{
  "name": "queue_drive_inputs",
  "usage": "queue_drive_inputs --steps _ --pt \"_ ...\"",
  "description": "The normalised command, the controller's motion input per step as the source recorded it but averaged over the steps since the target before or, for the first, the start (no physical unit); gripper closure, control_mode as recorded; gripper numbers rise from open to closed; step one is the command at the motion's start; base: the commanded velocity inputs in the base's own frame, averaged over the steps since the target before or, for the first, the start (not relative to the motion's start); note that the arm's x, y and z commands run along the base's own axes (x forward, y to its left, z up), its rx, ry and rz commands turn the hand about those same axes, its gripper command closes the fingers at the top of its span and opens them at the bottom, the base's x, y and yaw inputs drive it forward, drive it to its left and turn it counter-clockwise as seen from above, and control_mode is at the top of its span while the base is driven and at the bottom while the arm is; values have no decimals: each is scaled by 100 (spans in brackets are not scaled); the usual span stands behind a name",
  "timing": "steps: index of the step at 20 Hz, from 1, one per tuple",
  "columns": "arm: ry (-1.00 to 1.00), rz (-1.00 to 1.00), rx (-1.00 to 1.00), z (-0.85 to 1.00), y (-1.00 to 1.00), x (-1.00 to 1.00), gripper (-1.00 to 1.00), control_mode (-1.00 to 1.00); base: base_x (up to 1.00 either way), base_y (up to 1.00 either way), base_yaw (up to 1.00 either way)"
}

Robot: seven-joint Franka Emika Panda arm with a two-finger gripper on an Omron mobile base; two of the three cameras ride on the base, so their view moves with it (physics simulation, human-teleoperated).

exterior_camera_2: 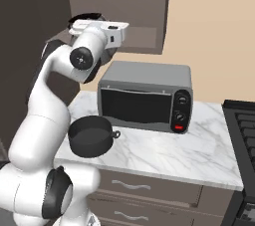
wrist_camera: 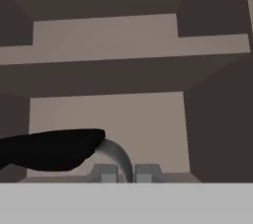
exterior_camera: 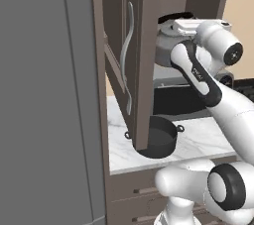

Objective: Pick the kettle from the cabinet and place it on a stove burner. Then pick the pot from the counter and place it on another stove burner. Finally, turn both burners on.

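Black handle [wrist_camera: 54, 149]: arches over the kettle [exterior_camera: 166, 53] in front of the open cabinet [exterior_camera: 144, 60].
Gripper [wrist_camera: 126, 172]: clenched on the handle's grey end.
Pot [exterior_camera_2: 90, 136]: on the counter [exterior_camera_2: 159, 153].
Risk: an off-centre grasp could let the kettle swing and strike the cabinet frame.

A brown wooden cabinet [exterior_camera: 141, 60] with a matt, panelled door and a long, smooth silver metal handle [exterior_camera: 126, 55]. The table [exterior_camera_2: 164, 155] top is glossy white marble with grey veins. On it, a dark grey pot [exterior_camera_2: 89, 137] with a dull metal finish and a grey brushed-metal toaster oven [exterior_camera_2: 147, 95] with a dark glass door. The kettle [wrist_camera: 116, 151] looks like smooth grey metal under a matt black handle.
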Motion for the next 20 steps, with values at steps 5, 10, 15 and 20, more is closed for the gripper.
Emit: queue_drive_inputs --steps 5,10,15,20 --pt "0 0 1 0 0 -62 100 -100 0 0 0" --pt "0 0 0 0 -2 -58 100 -100 0 0 0" --pt "0 0 0 -3 -11 -51 100 -100 0 0 0" --pt "0 0 0 -14 -17 -42 100 -100 0 0 0"
